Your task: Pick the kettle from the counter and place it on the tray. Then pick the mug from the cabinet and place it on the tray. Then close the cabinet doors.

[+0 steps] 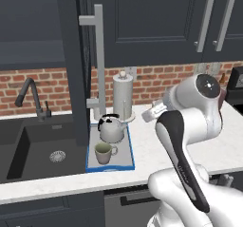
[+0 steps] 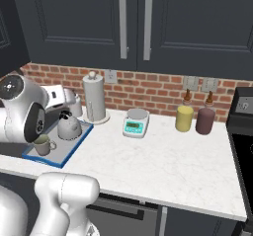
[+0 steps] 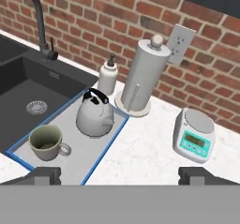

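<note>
Spread wide and empty, the end effector [image 3: 119,174] is seen at the hand view's bottom edge. Kettle [image 3: 95,114] and mug [image 3: 46,143] are placed on the tray [image 3: 89,156], lower left; one cabinet door [image 1: 76,55] remains to be closed.

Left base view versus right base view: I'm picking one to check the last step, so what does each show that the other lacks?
Left base view: the open door edge-on, the sink and faucet. Right base view: a scale and two canisters. Both: kettle and mug on the tray, with the towel roll behind.
</note>
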Tool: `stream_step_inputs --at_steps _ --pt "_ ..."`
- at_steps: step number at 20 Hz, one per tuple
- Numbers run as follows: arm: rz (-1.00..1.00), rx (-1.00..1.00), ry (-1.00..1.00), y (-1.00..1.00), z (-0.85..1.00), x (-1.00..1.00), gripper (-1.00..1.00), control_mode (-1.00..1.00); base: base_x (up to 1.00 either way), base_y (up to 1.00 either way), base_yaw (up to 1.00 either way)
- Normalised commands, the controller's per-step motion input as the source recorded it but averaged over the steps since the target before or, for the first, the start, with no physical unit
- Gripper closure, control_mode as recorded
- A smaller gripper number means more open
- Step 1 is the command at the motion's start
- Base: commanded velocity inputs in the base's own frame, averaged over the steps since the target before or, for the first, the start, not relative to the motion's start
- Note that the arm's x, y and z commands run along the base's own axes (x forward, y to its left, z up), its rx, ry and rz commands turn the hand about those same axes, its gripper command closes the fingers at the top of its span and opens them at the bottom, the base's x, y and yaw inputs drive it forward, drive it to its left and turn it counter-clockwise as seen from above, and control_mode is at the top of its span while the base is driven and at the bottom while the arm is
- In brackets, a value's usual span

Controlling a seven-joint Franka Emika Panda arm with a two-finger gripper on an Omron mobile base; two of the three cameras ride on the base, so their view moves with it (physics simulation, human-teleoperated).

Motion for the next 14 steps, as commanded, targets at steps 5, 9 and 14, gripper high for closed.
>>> stream_step_inputs --at_steps 5,9,14 --pt "-0.02 0.04 0.01 -0.11 -0.14 -0.32 -1.00 -1.00 0.00 0.00 0.00" --pt "-0.11 0.17 -0.01 -0.32 0.00 -0.69 -1.00 -1.00 0.00 0.00 0.00" --pt "-0.02 0.04 -0.01 -0.06 0.00 -0.18 -1.00 1.00 -0.80 -0.13 -0.05"
